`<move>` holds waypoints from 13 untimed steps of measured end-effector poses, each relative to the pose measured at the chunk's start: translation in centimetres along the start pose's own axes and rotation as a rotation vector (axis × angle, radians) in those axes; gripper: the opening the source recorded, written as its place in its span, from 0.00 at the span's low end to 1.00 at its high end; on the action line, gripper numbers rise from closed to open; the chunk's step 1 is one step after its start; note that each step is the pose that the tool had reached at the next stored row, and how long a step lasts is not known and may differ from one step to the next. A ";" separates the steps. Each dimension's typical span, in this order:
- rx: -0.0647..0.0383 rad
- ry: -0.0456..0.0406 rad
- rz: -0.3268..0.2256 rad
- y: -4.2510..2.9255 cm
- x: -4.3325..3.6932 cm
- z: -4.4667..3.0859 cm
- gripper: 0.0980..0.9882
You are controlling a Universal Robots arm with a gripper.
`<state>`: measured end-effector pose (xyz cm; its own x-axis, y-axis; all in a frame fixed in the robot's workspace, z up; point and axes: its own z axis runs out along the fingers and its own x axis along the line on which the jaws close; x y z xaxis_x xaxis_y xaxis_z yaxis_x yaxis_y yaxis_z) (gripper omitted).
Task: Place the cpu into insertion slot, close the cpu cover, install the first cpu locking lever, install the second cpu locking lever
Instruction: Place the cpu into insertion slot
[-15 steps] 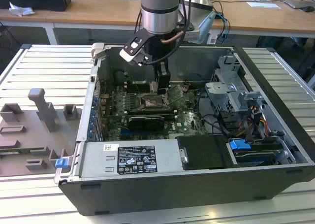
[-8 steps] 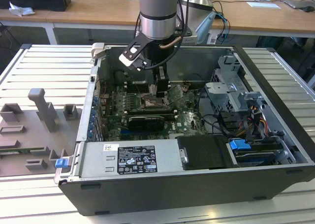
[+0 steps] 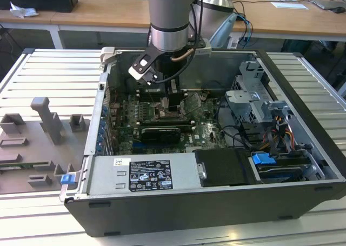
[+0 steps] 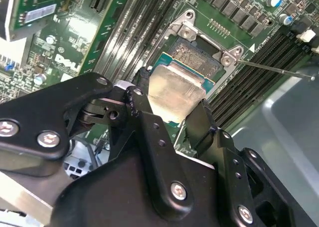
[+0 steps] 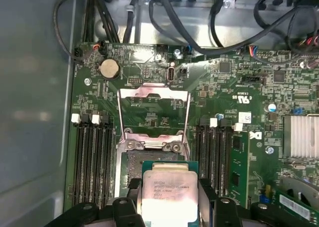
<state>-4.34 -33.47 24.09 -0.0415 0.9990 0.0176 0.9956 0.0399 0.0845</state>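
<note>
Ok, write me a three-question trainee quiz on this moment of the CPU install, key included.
1. True or false: the cpu cover is closed over the insertion slot.
2. What does the hand grip? A) a memory stick B) the cpu C) a cable
3. Fill in: in the second wrist view, part of the insertion slot lies uncovered beyond the cpu, so the cpu is not yet ____.

Key: 1 false, the cover is swung open; 2 B; 3 seated.
</note>
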 end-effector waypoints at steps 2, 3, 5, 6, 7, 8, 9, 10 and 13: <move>0.000 0.0000 0.000 -0.13 0.14 0.24 0.49; 0.000 -0.0002 0.000 -0.18 0.22 0.35 0.49; 0.000 -0.0001 0.000 -0.28 0.40 0.64 0.49; 0.000 0.0000 0.000 -0.34 0.48 0.77 0.49; 0.000 0.0001 0.000 -0.41 0.56 0.91 0.49; 0.000 -0.0001 0.000 -0.47 0.65 1.05 0.49; 0.000 -0.0001 0.000 -0.50 0.74 1.18 0.49; 0.000 0.0000 0.000 -0.55 0.89 1.42 0.49; 0.000 -0.0011 0.014 -0.65 1.27 2.44 0.49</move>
<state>-4.83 -32.18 21.62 -0.0271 0.9995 0.0176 0.9961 0.0255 0.0844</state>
